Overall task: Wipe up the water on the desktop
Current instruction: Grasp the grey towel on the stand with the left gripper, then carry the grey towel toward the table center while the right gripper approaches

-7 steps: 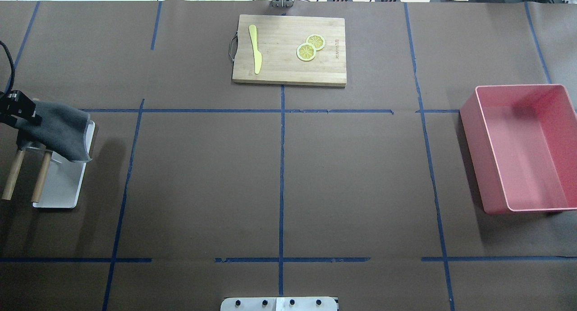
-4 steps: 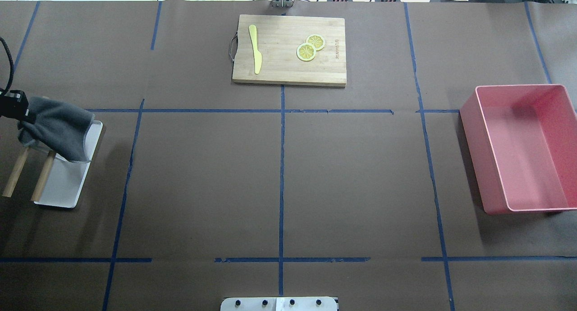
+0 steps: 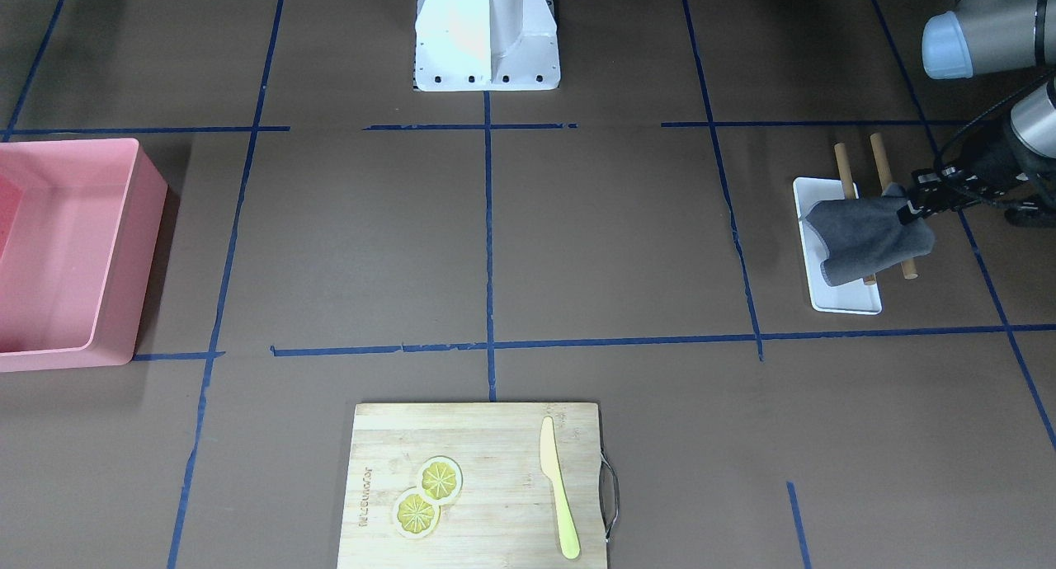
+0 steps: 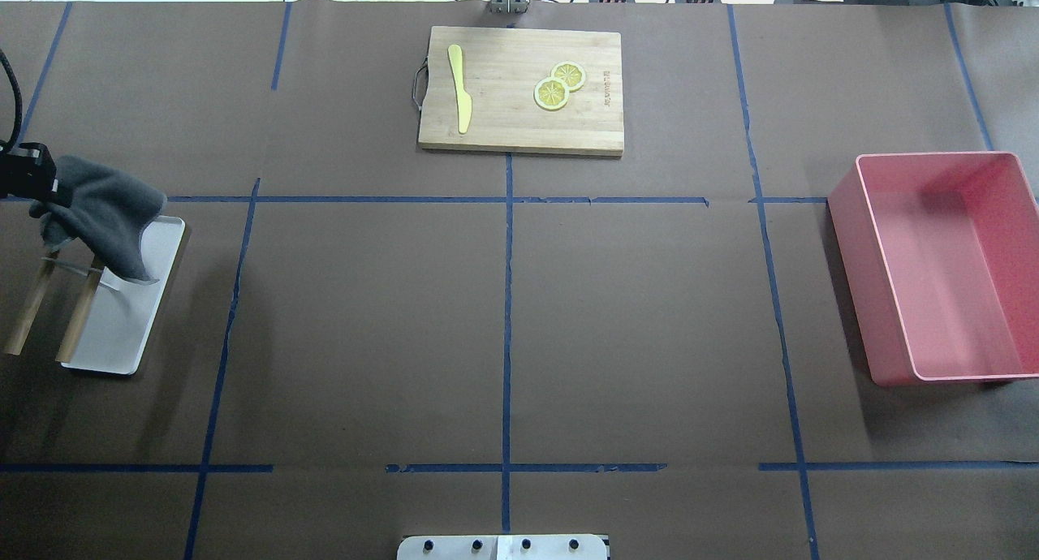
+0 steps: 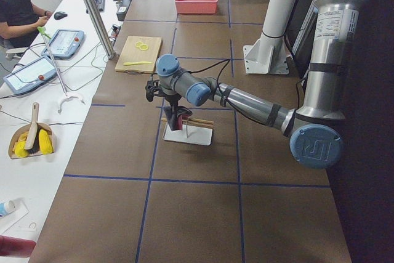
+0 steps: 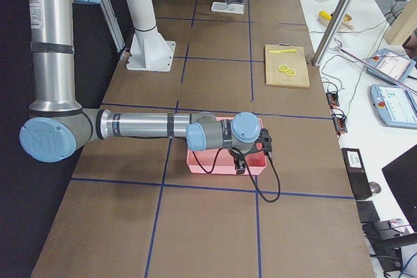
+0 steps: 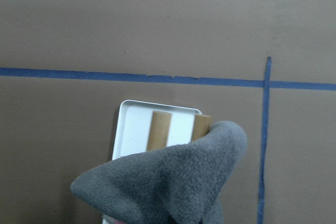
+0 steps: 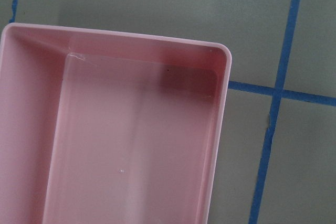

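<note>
- The cloth (image 4: 101, 215) is coming up. Over the last second it has risen a little, still bunched at the left gripper.
- The left gripper (image 3: 910, 209) is pinching the cloth by one gathered edge. The loose hem hangs over the white tray (image 4: 122, 341), and I can't tell whether it's fully clear of the dowels.
- The tray's far corner looks nudged a little inward compared with a second ago, so the cloth may have dragged it.
- For the task, I'd say the pick-up is nearly done and no wiping has started.
- The desktop (image 4: 365, 325) spreads out dark brown to the inside of the left gripper. I can't make out any wet patch on it from here.
- There's plenty of open room across the middle squares. The cutting board (image 4: 519, 130) sits along the far edge, and the pink bin (image 4: 848, 284) is well apart on the other end.
- The left gripper is working close to the table's left end, so the sweep should head inward.
- The right gripper (image 6: 251, 154) hovers over the pink bin, and I can't tell how its jaws stand.
</note>
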`<action>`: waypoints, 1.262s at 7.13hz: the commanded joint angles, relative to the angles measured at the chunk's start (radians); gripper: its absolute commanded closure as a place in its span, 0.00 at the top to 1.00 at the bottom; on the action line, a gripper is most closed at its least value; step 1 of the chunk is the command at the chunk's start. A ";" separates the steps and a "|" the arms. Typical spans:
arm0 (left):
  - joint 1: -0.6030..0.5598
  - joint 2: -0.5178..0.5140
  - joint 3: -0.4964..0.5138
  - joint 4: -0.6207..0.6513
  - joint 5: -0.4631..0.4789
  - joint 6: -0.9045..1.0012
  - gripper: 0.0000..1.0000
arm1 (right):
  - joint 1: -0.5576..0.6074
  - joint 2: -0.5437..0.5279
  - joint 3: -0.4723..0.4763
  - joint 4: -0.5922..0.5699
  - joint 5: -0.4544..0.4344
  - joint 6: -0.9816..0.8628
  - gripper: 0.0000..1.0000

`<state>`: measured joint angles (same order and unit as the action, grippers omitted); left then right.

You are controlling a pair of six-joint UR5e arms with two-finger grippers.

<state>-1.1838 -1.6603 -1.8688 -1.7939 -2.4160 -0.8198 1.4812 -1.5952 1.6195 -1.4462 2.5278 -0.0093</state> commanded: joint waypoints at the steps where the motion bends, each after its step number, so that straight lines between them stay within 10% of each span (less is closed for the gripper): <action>1: 0.004 -0.094 -0.038 0.002 -0.003 -0.193 0.00 | -0.022 0.015 0.016 0.003 0.005 0.043 1.00; 6: 0.307 -0.398 -0.003 0.017 0.142 -0.554 0.00 | -0.232 0.088 0.241 0.007 -0.007 0.398 1.00; 9: 0.384 -0.525 0.078 0.036 0.219 -0.611 0.00 | -0.474 0.184 0.388 0.007 -0.220 0.797 1.00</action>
<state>-0.8289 -2.1332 -1.8300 -1.7603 -2.2251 -1.4012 1.1092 -1.4479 1.9523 -1.4388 2.3816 0.6379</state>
